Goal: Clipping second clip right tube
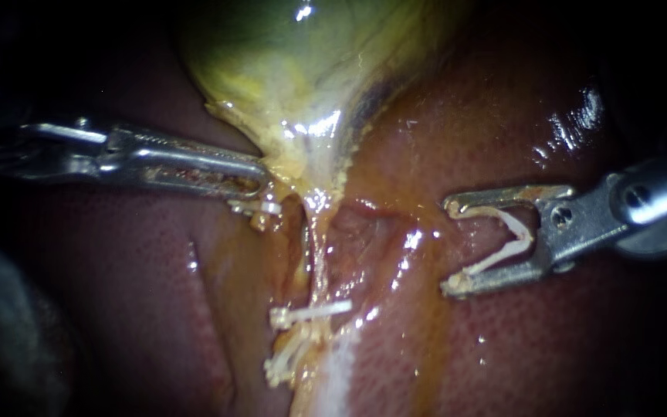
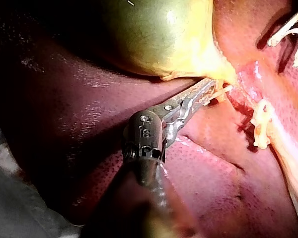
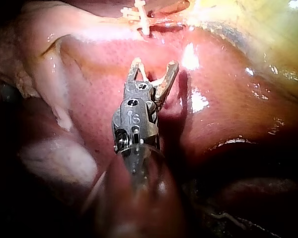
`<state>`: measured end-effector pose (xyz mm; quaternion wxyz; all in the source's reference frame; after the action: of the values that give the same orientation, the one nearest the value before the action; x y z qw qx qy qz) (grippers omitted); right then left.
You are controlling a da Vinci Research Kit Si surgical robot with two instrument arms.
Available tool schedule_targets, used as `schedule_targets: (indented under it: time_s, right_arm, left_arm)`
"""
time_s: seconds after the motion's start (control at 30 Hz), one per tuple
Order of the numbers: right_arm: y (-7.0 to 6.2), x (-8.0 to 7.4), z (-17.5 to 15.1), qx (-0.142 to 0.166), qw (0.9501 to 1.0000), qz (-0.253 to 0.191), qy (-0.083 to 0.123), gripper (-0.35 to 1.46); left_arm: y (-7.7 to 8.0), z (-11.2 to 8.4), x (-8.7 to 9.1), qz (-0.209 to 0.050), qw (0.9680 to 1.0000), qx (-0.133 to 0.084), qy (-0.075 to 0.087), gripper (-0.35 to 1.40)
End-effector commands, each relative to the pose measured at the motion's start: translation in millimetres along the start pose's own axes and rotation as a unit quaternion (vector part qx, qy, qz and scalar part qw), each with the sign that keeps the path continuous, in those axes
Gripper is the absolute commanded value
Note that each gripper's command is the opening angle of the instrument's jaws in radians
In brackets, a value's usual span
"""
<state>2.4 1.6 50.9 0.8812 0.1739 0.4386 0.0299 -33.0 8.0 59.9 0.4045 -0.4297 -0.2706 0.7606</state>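
My left instrument comes in from the left, its jaws shut on yellowish tissue at the neck of the green gallbladder; the left wrist view shows the same grip. A pale tube runs down from there. It carries a white clip across it, with another clip lower down. My right instrument hovers over the liver to the tube's right, well apart from it. Its jaws stand wide, holding a white V-shaped clip that touches both jaws, also seen in the right wrist view.
Wet red-brown liver surrounds the tube on both sides. A small white clip lies just under the left instrument's jaws. A reddish raw patch sits between the tube and the right instrument. Pale tissue lies beside the right instrument.
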Motion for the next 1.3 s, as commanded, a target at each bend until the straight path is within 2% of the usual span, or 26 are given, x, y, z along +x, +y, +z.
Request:
schedule_targets:
  time_s: [0.03, 0.23, 0.37, 0.47, 0.57, 0.63, 0.73, 0.9, 1.0, 1.13, 1.3]
  right_arm:
    - [0.0, 0.0, 0.0, 0.001, 1.0, 0.0, 0.0, 0.48]
    - [-0.1, 0.1, 0.0, 0.001, 1.0, 0.0, 0.0, 0.48]
    - [-0.1, 0.2, 0.1, 0.0, 1.0, 0.0, 0.0, 0.48]
    - [-0.2, 0.2, 0.1, 0.0, 1.0, 0.0, 0.0, 0.48]
    - [-0.2, 0.6, 0.2, 0.0, 1.0, 0.0, -0.001, 0.49]
    - [-0.2, 1.0, 0.4, -0.002, 1.0, 0.008, 0.003, 0.49]
    - [-0.2, 1.9, 1.1, 0.007, 0.999, 0.033, 0.031, 0.49]
    - [-0.4, 3.7, 3.1, 0.03, 0.9937, 0.089, 0.061, 0.49]
    - [-0.5, 4.7, 4.4, 0.044, 0.9899, 0.114, 0.073, 0.48]
    - [-0.4, 5.8, 6.5, 0.059, 0.9858, 0.136, 0.078, 0.47]
    - [-0.2, 6.1, 9.5, 0.06, 0.9809, 0.169, 0.076, 0.47]
  left_arm:
    - [0.1, -0.2, 0.0, 0.0, 1.0, -0.001, 0.0, -0.35]
    - [1.3, -3.2, 0.8, -0.003, 1.0, -0.008, -0.003, -0.35]
    - [2.5, -6.4, 2.6, -0.012, 0.9999, 0.0, 0.001, -0.35]
    - [3.4, -8.7, 4.2, -0.004, 0.9999, 0.004, 0.01, -0.35]
    - [4.2, -9.9, 5.3, 0.006, 0.9998, 0.008, 0.016, -0.35]
    - [4.5, -9.9, 5.4, 0.011, 0.9998, 0.009, 0.017, -0.35]
    - [4.7, -9.5, 5.1, 0.011, 0.9997, 0.011, 0.017, -0.35]
    - [4.4, -9.3, 4.9, 0.012, 0.9997, 0.011, 0.018, -0.35]
    - [4.4, -9.3, 4.9, 0.012, 0.9997, 0.011, 0.018, -0.35]
    - [4.4, -9.3, 4.9, 0.012, 0.9997, 0.011, 0.018, -0.35]
    - [4.6, -9.3, 4.9, 0.012, 0.9997, 0.012, 0.018, -0.35]
